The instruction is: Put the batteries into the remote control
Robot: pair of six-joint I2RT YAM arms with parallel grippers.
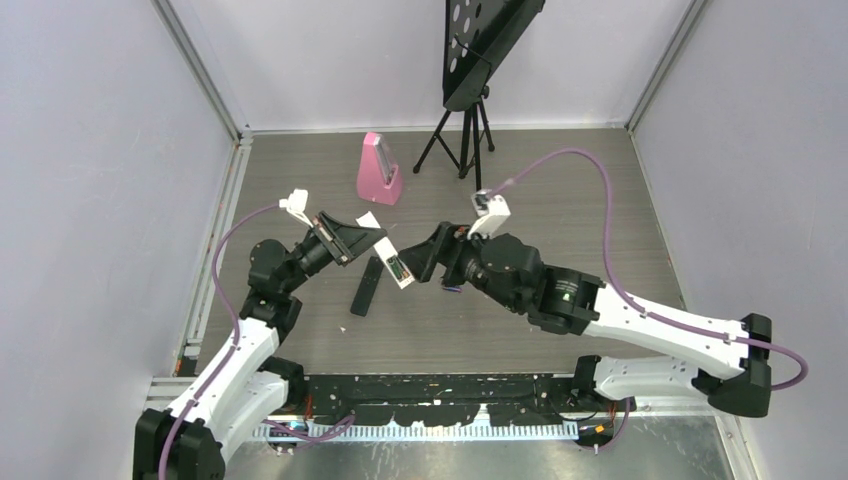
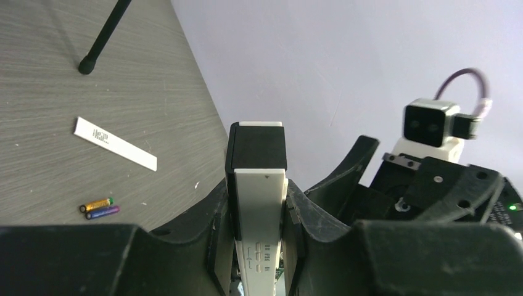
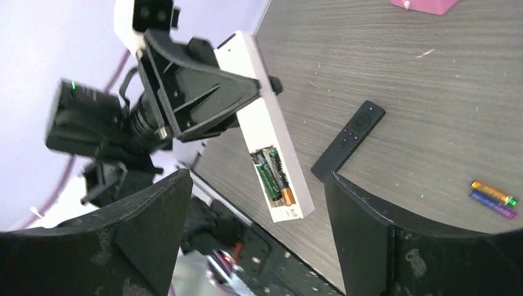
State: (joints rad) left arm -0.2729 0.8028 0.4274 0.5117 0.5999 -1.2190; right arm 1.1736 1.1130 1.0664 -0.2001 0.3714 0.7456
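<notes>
Black rail (image 1: 440, 385): we see it along the bottom edge of the top view, with both arm bases on it.
Black remote control (image 1: 366, 286): it lies flat on the grey table (image 1: 560, 190), left of centre, button side up. Neither gripper touches it.
Left gripper (image 1: 372, 246): we see it clamped on the white remote (image 1: 400, 268), one finger on each long side, holding it up off the table just right of the black one.
Compartment: the white remote's back is uncovered. In the right wrist view we see two dark batteries (image 3: 270, 176) side by side near its lower end.
Right gripper (image 1: 428, 256): its jaws are spread wide with nothing gripped. It faces the white remote from the right, and we cannot tell whether they touch.
Loose batteries (image 3: 493, 198): one gold and one purple lie side by side on the table at the lower right of the right wrist view, apart from both remotes.
White strip (image 2: 116, 143): it lies flat on the table in the left wrist view, beyond the loose pair, with print at one end.
Pink metronome (image 1: 380, 172): it stands upright, above and left of centre.
Black tripod stand (image 1: 462, 140): it stands at top centre, by the back wall.
</notes>
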